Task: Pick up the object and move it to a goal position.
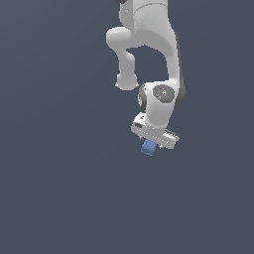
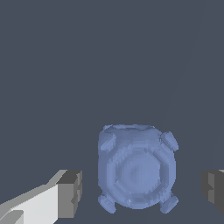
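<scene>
The hand [image 2: 141, 188] is spread wide. The blue block [image 2: 136, 168] sits between its fingers [image 2: 70, 193], touching neither.

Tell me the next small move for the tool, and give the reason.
Probably lower the open tool further over the blue block. In the wrist view the block sits between the two fingertips, with a gap on each side, so nothing grips it yet.

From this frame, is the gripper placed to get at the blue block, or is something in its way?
Probably yes. In the wrist view the blue block sits between the gripper's spread fingers, a gap on each side, nothing blocking.
</scene>
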You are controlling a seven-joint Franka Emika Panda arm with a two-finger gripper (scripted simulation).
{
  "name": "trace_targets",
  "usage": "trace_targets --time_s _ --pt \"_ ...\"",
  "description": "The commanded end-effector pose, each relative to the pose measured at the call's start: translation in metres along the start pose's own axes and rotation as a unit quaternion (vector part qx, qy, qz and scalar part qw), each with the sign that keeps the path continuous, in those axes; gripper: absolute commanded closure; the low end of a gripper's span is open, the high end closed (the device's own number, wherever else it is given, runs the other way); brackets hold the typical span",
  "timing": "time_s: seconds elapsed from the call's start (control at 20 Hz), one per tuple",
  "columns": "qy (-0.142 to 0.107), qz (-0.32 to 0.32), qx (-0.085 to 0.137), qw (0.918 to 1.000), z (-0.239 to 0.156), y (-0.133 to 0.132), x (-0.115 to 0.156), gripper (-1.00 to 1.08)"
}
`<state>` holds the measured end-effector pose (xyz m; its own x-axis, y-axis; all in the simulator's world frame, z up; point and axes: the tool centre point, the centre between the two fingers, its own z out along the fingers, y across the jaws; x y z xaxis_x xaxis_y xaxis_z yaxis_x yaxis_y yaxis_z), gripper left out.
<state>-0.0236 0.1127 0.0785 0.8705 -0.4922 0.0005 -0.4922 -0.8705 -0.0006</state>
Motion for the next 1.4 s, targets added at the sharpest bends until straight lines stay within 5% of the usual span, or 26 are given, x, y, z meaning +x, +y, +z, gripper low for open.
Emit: trace_targets --time_s 0.0,0.45,0.5,1.35 --pt "0.000 0.001 0.000 1.0000 0.012 0.001 -0.001 -0.92" --pt "0.000 0.002 0.000 1.0000 0.038 0.000 0.000 -0.92" --pt "0.000 0.002 0.000 1.0000 0.038 0.000 0.000 1.08" --pt "0.000 0.001 0.000 1.0000 0.033 -0.003 0.009 1.08"
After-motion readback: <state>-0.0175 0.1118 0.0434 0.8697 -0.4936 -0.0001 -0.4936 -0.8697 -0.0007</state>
